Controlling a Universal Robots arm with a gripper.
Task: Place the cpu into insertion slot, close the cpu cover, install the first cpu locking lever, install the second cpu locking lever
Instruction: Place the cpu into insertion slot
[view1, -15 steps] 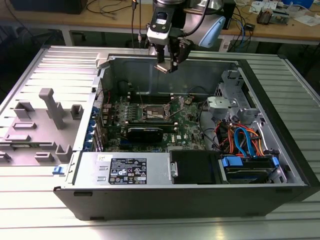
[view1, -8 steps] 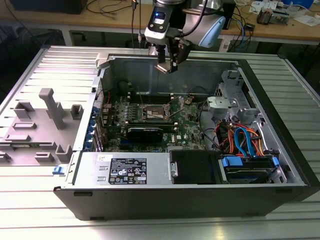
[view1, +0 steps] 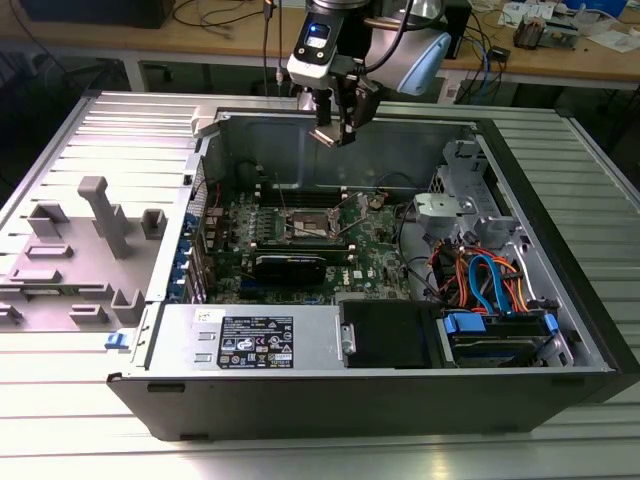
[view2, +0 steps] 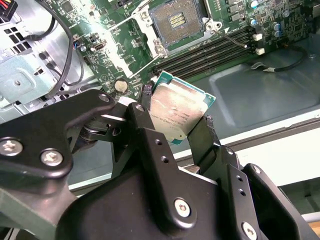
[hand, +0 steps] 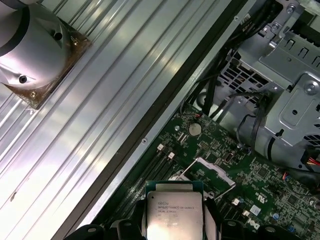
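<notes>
The cpu (view2: 176, 114) clamped between the fingers (view2: 202, 140), above the open computer case (view1: 560, 330).
The gripper (view1: 338, 135) pinches it by opposite edges, clear of the motherboard (view2: 105, 75). Beyond, the insertion slot (view2: 175, 22) shows its dark centre, with memory slots (view2: 210, 52) just beside.

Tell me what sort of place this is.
Likely a robotics or electronics lab: an opened computer case lies on a ribbed metal table, a cable-strewn wooden bench stands behind, and the hand holds the cpu above the green motherboard.
</notes>
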